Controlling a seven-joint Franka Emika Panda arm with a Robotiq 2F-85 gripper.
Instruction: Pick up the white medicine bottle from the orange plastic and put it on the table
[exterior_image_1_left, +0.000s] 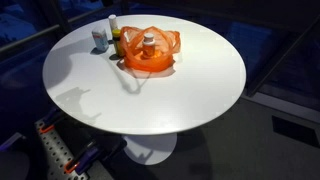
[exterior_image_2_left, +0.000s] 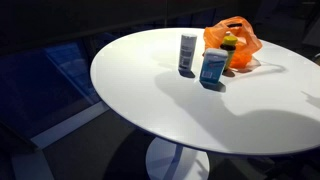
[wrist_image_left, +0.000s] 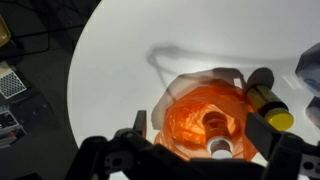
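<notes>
Wrist view looks down on the round white table (wrist_image_left: 110, 70), which also fills both exterior views (exterior_image_1_left: 200, 90) (exterior_image_2_left: 150, 90). On it, near one edge, lies the crumpled orange plastic (wrist_image_left: 190, 115), seen in an exterior view (exterior_image_1_left: 160, 58) as a loose heap. My gripper (wrist_image_left: 199, 122) hangs over that heap with its dark fingers (wrist_image_left: 140, 125) spread wide, one on each side of the plastic, pinching nothing; I cannot tell whether they touch it. The white medicine bottle (wrist_image_left: 218, 142) stands upright in the middle of the orange plastic, between my fingers in the wrist view, its cap clear in an exterior view (exterior_image_1_left: 149, 41). Just beside the plastic is a yellow-capped bottle (wrist_image_left: 268, 102) (exterior_image_2_left: 229, 45). Near it, in an exterior view, stand a blue-labelled bottle (exterior_image_2_left: 213, 67) and a tall white container (exterior_image_2_left: 188, 52).
</notes>
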